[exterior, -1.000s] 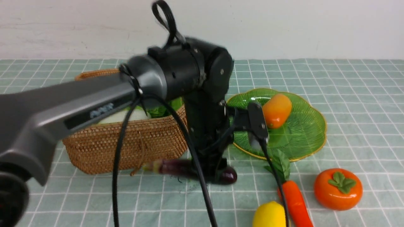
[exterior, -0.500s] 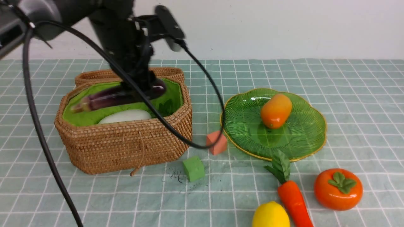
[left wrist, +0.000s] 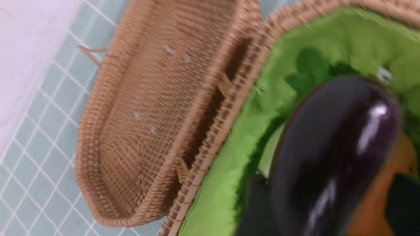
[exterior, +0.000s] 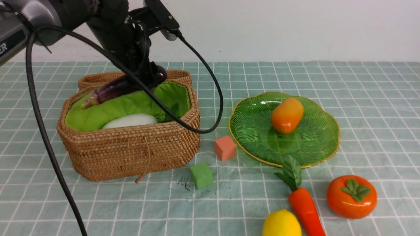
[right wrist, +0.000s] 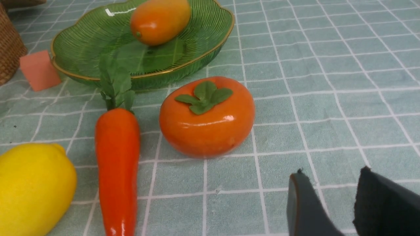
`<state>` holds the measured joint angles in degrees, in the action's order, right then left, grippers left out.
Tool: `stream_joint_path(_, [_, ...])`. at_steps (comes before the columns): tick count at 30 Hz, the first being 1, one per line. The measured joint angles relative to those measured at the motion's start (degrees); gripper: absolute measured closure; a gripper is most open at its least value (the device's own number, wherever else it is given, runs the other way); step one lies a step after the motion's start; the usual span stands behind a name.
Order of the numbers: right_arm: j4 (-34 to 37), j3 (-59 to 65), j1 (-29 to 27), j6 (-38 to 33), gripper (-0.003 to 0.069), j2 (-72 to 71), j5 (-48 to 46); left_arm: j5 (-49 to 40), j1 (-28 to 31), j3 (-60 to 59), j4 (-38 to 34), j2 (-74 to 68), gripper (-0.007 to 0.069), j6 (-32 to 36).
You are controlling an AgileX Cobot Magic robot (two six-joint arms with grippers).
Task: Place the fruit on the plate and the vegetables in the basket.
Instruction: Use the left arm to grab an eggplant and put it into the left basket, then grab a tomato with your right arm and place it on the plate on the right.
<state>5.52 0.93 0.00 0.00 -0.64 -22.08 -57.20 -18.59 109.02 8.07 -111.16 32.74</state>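
My left gripper (exterior: pixel 149 77) is opening around the dark purple eggplant (exterior: pixel 123 87), which is still between its fingers, tilted above the open wicker basket (exterior: pixel 131 150); in the left wrist view the eggplant (left wrist: pixel 328 147) hangs over the green lining (left wrist: pixel 328 39). The white radish (exterior: pixel 129 120) lies in the basket. The mango (exterior: pixel 287 114) rests on the green plate (exterior: pixel 315 144). The carrot (exterior: pixel 306 209), lemon (exterior: pixel 281 224) and persimmon (exterior: pixel 351 196) lie on the cloth at the front right. My right gripper (right wrist: pixel 331 172) is open and empty, low over the cloth near the persimmon (right wrist: pixel 206 121). No potato shows.
A salmon-pink cube (exterior: pixel 225 148) and a green cube (exterior: pixel 201 175) sit on the cloth between basket and plate. The basket's lid (left wrist: pixel 157 108) lies open behind it. The left arm's black cable (exterior: pixel 210 108) loops down beside the basket. A white wall stands behind the table.
The left arm lifted the eggplant from the cloth in front of the basket up and back over the basket. It now hangs slightly higher than half a second ago.
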Motion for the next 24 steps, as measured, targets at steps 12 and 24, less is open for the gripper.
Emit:
stream_joint_path(12, [0.0, 0.0, 0.0, 0.0, 0.0418, 0.0, 0.0, -11.9, 0.0, -0.1, -4.0, 2.9, 0.0016, -1.0])
stream_joint_path(24, [0.0, 0.0, 0.0, 0.0, 0.0418, 0.0, 0.0, -13.5, 0.0, -0.4, -3.4, 31.4, 0.0314, -10.8])
